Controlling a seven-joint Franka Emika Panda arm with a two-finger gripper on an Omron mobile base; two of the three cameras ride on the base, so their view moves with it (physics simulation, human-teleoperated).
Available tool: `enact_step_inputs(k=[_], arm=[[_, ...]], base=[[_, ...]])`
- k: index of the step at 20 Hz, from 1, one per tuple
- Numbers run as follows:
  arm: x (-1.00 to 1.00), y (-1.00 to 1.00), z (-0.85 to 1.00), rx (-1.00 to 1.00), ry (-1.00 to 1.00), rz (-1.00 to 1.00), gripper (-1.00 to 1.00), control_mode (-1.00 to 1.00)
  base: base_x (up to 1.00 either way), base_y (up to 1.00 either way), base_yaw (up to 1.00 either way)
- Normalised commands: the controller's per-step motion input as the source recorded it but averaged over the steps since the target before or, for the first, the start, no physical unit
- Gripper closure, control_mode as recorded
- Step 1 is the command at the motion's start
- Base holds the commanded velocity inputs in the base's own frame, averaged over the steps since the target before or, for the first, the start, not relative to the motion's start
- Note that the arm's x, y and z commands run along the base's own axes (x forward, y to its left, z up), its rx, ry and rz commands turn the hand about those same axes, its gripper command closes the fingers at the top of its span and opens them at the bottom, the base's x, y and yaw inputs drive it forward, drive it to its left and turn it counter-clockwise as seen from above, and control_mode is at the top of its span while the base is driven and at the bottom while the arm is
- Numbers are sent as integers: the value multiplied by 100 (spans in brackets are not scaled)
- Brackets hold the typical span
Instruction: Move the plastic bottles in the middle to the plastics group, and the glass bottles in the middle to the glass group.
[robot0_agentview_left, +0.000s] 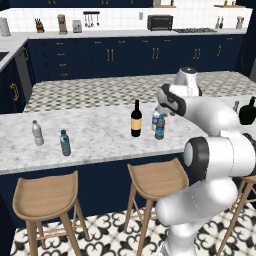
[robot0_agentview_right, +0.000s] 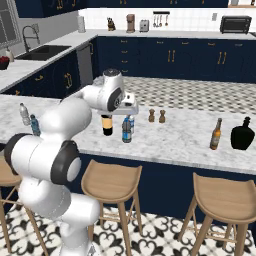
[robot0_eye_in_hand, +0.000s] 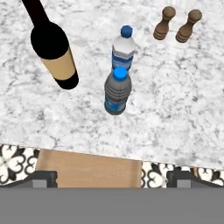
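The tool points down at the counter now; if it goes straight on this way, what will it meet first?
Most likely the dark grey-tinted water bottle, which stands nearest the middle of the hand view, in front of the open tool. Depth is unclear, so it might pass just before it and reach the marble counter.

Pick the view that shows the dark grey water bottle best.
Hand view: the dark grey water bottle stands unobstructed from above, cap and blue label clear. Left base view shows it small beside the arm; right base view shows it small, partly under the hand.
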Motion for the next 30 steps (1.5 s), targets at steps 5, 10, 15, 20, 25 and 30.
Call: enact_step_inputs(k=[5, 10, 15, 20, 25, 30], arm=[[67, 2, -22, 0, 19, 0, -100, -100], [37, 4, -37, 0, 26, 0, -100, -100], [34, 0, -41, 0, 6, 0, -100, -100], [30, 0, -28, 0, 0, 0, -100, -100], [32, 0, -33, 0, 0, 0, -100, -100], [33, 0, -25, 0, 0, 0, -100, -100]], base=[[0, 0, 0], [0, 0, 0], [0, 0, 0], [0, 0, 0], [0, 0, 0], [0, 0, 0]])
